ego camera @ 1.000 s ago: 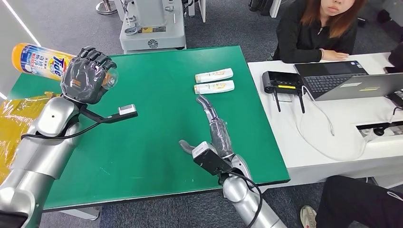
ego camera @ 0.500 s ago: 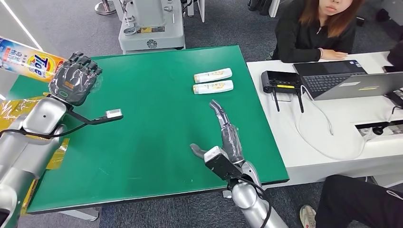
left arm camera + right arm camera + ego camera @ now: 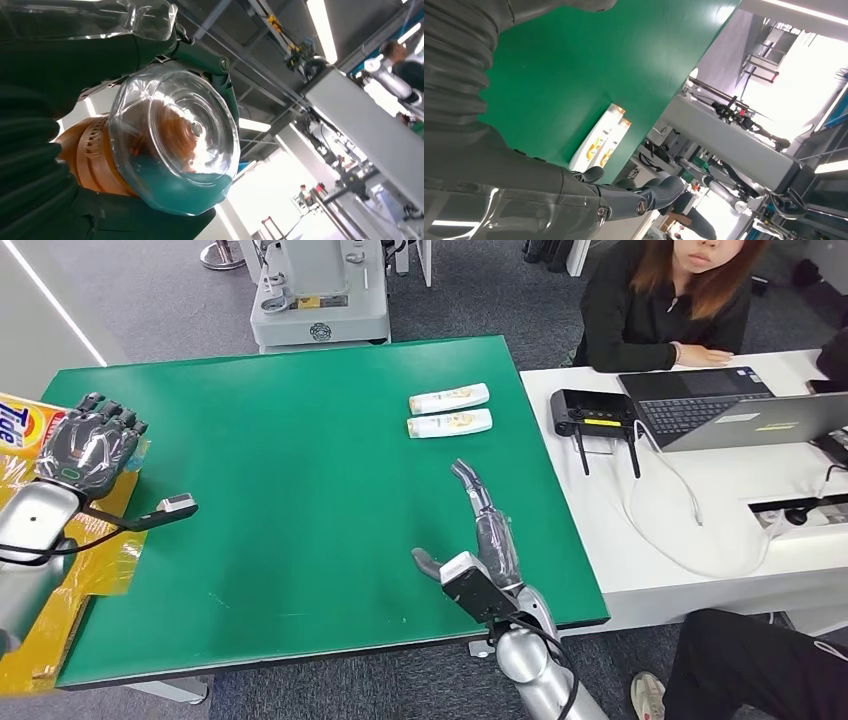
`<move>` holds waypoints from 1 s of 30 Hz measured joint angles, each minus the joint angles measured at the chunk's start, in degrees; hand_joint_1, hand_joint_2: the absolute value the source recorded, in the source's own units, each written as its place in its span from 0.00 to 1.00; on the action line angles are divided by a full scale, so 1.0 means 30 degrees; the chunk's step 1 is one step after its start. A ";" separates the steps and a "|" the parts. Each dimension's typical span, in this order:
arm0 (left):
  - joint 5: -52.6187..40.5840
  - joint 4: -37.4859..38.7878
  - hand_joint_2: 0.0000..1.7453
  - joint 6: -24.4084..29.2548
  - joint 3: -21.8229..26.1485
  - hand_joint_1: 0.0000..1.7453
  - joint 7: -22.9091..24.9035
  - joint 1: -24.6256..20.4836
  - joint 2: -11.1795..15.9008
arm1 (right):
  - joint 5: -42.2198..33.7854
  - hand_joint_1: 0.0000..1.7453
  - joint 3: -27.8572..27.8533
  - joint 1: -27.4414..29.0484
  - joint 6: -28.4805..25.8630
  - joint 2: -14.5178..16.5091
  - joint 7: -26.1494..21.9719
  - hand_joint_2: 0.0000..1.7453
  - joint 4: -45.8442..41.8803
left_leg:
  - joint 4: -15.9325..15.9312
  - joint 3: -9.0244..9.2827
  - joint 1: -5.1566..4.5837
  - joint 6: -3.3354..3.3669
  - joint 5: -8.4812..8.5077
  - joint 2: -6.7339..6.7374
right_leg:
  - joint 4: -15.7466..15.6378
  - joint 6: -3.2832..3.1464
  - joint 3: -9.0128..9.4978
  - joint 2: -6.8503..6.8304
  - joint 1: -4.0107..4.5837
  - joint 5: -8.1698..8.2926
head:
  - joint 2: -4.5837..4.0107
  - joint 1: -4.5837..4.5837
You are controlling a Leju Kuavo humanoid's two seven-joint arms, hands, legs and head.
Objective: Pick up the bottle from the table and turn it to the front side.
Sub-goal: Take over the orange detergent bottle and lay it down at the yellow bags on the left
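My left hand (image 3: 88,445) grips an orange Tide bottle (image 3: 17,424) past the green table's left edge, over a yellow bag. Its clear cap (image 3: 175,142) and orange neck fill the left wrist view, with my fingers (image 3: 35,170) wrapped around the neck. Two white bottles (image 3: 449,411) lie side by side on the green table (image 3: 300,490) at the far right; the right wrist view shows these white bottles (image 3: 600,142) too. My right hand (image 3: 487,530) hovers near the table's front right, fingers straight, holding nothing.
A yellow plastic bag (image 3: 60,590) sits left of the table. A white desk (image 3: 700,500) on the right carries a router (image 3: 596,412) and laptops (image 3: 720,405). A person (image 3: 680,300) sits behind it. A grey machine base (image 3: 318,300) stands beyond the table.
My left arm has swung left and down with the Tide bottle, from over the table's left part to beyond its edge. My right hand has drawn back toward the front edge.
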 joint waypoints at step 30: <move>0.4311 -0.0907 1.00 -0.1379 0.2947 1.00 -0.2630 0.7201 0.1420 | 0.0346 0.00 -0.0874 0.0781 0.0947 -0.0016 0.0381 1.00 -0.0607 | 0.0003 0.0006 0.0003 -0.0043 -0.0029 0.0005 | -0.0014 -0.0038 0.0019 0.0000 0.0002 -0.0016 | 0.0000 0.0009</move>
